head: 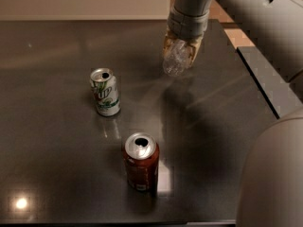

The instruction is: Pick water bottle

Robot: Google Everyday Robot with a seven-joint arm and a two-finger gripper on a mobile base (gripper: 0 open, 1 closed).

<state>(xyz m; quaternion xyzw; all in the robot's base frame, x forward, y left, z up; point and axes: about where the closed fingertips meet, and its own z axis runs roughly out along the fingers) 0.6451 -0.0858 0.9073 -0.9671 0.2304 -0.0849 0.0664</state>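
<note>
The water bottle (175,60) is a small clear crinkled plastic bottle, held tilted in my gripper (180,50) just right of centre over the back of the dark table (57,141). The gripper is shut on the bottle's upper part, and the bottle's lower end hangs free above the tabletop with its shadow below. The cap and label are hidden by the fingers. My grey arm comes down from the upper right.
A green-white can (105,91) stands upright left of centre. A red can (141,161) stands upright near the front edge. The table's right edge (251,79) runs diagonally under my arm. My robot body (274,183) fills the lower right corner.
</note>
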